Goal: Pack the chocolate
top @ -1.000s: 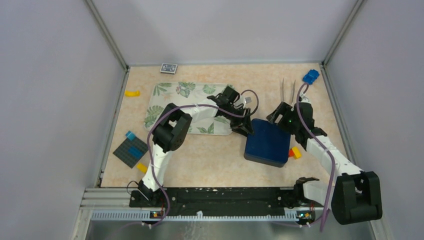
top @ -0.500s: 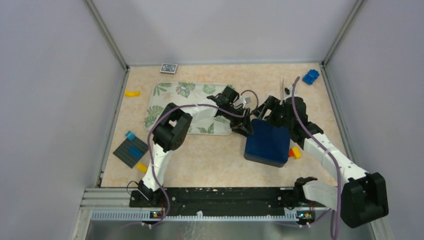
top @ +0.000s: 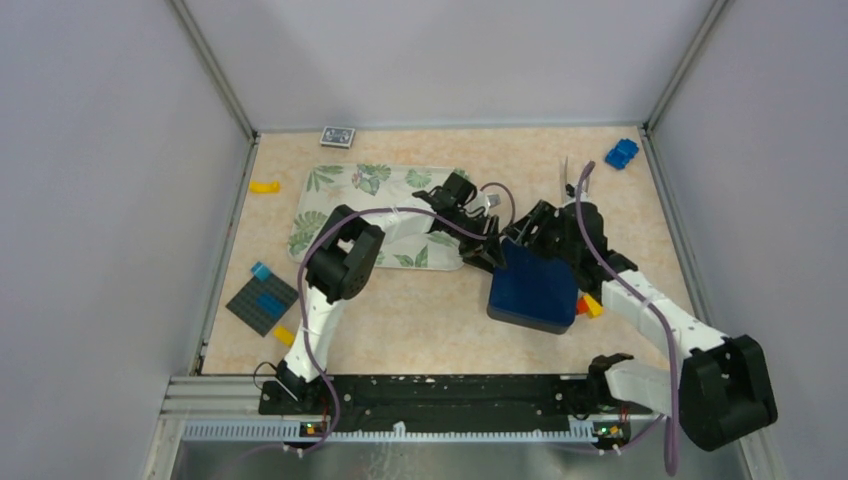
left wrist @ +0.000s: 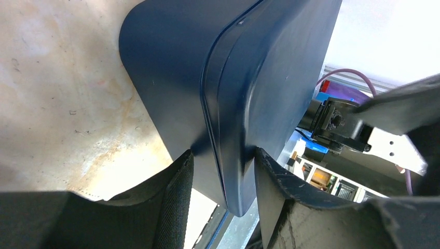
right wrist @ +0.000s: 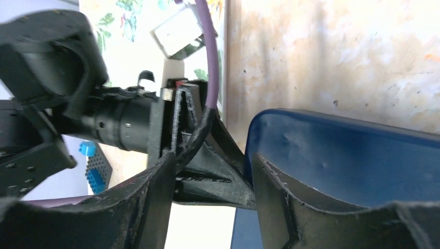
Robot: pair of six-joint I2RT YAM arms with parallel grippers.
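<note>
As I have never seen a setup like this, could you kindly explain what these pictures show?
Two robot arms are bolted to a table. One picture looks down from above; the other two come from cameras on the wrists. On the table lie a leaf-patterned tray, a dark blue tin, a grey studded plate and toy blocks. The left gripper pinches the tin's edge. The right gripper is at the tin's far corner, its jaws apart; whether it grips, I cannot tell. No chocolate shows.

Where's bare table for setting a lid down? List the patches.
Widest: the table between the grey baseplate and blue tin, near side of the leaf-print tray. Crowded: the tin's far corner, where left gripper and right gripper meet.
</note>
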